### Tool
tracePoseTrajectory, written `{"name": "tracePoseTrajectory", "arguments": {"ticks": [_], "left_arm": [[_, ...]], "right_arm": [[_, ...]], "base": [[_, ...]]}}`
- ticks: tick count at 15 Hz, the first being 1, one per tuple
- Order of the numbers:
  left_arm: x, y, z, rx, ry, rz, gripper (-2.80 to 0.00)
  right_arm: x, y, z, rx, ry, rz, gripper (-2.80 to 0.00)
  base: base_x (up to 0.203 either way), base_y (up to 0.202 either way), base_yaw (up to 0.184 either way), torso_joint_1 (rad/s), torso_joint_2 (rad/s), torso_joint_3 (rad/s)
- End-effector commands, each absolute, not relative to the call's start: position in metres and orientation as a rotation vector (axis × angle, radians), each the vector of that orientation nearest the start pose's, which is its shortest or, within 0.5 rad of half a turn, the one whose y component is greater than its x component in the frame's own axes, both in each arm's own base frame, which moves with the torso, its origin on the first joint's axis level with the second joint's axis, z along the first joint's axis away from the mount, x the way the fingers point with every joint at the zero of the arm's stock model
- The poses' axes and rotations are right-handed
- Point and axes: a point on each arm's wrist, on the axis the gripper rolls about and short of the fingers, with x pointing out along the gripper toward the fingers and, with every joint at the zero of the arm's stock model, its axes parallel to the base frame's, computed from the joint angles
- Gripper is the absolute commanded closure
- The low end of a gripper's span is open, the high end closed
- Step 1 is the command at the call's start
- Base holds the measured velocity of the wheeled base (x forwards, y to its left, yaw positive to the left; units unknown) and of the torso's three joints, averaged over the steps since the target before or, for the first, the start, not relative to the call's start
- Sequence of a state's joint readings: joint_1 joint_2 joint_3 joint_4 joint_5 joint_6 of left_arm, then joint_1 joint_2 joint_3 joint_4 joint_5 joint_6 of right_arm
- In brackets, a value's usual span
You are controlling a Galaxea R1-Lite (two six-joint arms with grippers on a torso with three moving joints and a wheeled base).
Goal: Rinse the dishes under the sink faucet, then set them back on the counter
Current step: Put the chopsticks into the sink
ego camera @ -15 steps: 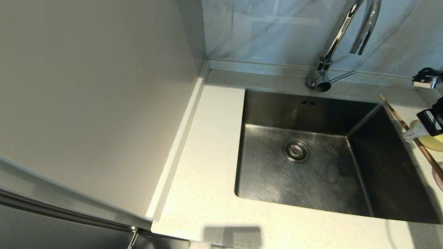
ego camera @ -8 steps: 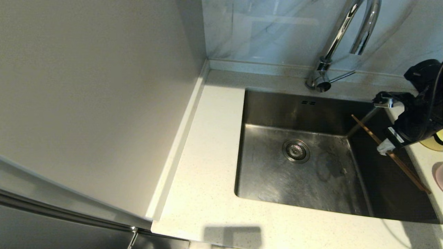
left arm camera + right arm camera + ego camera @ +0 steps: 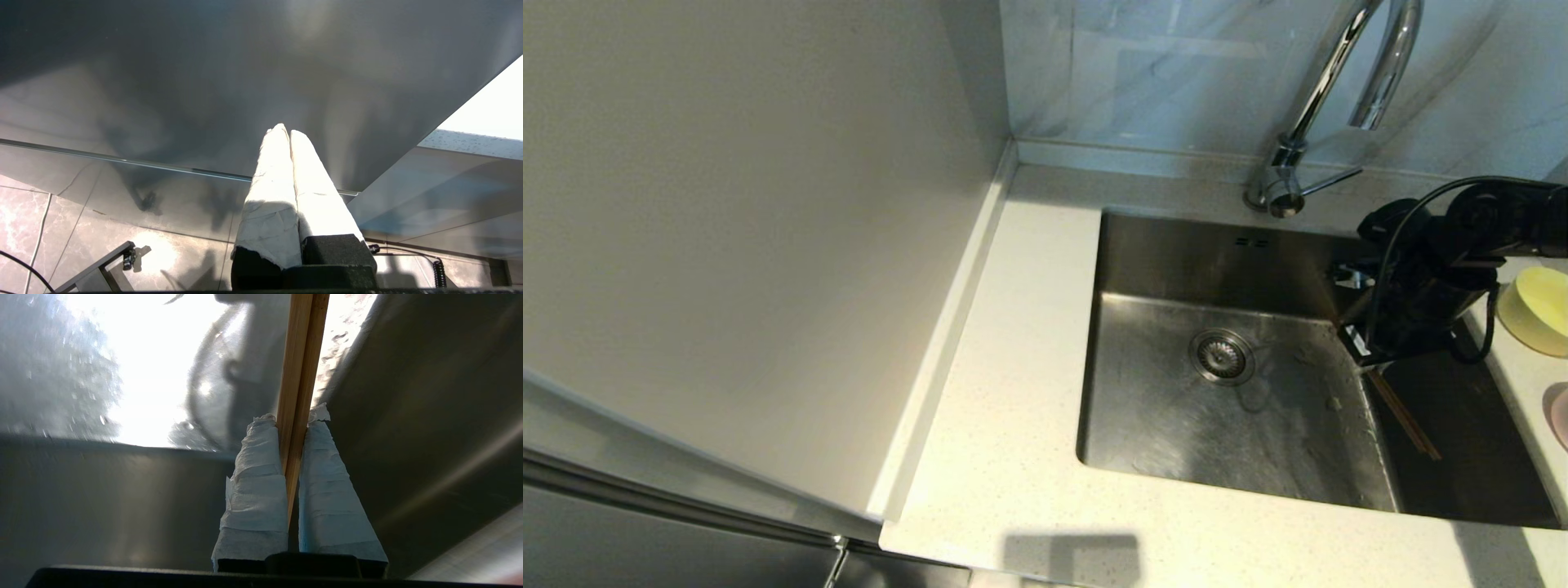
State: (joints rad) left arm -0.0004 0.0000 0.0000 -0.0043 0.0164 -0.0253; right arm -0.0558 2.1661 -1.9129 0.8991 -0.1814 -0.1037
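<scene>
My right gripper (image 3: 292, 416) is shut on the two brown chopsticks (image 3: 302, 355), which run out past its white-wrapped fingers (image 3: 261, 473). In the head view the black right arm (image 3: 1421, 278) hangs over the right part of the sink (image 3: 1168, 425), below and to the right of the chrome faucet (image 3: 1372, 82). The chopsticks (image 3: 1403, 415) slant down from it toward the basin's right wall. The yellow-green bowl (image 3: 1535, 310) and the edge of the pink bowl (image 3: 1560, 412) sit on the counter (image 3: 1013, 408) to the right of the sink. No water shows at the spout. My left gripper (image 3: 289, 132) is shut and empty, parked in front of the grey panel left of the counter.
The drain strainer (image 3: 1222, 356) lies in the basin floor, with overflow slots (image 3: 1250, 242) on the back wall. The faucet's thin lever (image 3: 1327, 180) points right. A tall pale panel (image 3: 752, 245) stands on the left, with a marbled wall (image 3: 1176, 73) behind.
My right arm has swung left from the counter's edge to over the sink and lowered, carrying the chopsticks with it. The yellow-green bowl is now uncovered.
</scene>
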Motion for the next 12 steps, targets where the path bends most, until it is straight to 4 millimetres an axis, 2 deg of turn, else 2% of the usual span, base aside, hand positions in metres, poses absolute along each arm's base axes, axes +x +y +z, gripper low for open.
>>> {"name": "tracePoseTrajectory", "arguments": {"ticks": [1, 6, 12], "left_arm": [[-0.023, 0.000, 0.076, -0.026, -0.008, 0.017, 0.00], [-0.023, 0.000, 0.076, -0.026, -0.008, 0.017, 0.00], [-0.023, 0.000, 0.076, -0.026, -0.008, 0.017, 0.00]], "right_arm": [[0.411, -0.021, 0.159, -0.151, 1.217, -0.183, 0.00], [0.438, -0.017, 0.130, -0.135, 1.130, -0.328, 0.00], [0.449, -0.017, 0.112, -0.152, 1.134, -0.350, 0.00]], "base": [[0.000, 0.000, 0.000, 0.000, 0.00, 0.000], [0.000, 0.000, 0.000, 0.000, 0.00, 0.000], [0.000, 0.000, 0.000, 0.000, 0.00, 0.000]]}}
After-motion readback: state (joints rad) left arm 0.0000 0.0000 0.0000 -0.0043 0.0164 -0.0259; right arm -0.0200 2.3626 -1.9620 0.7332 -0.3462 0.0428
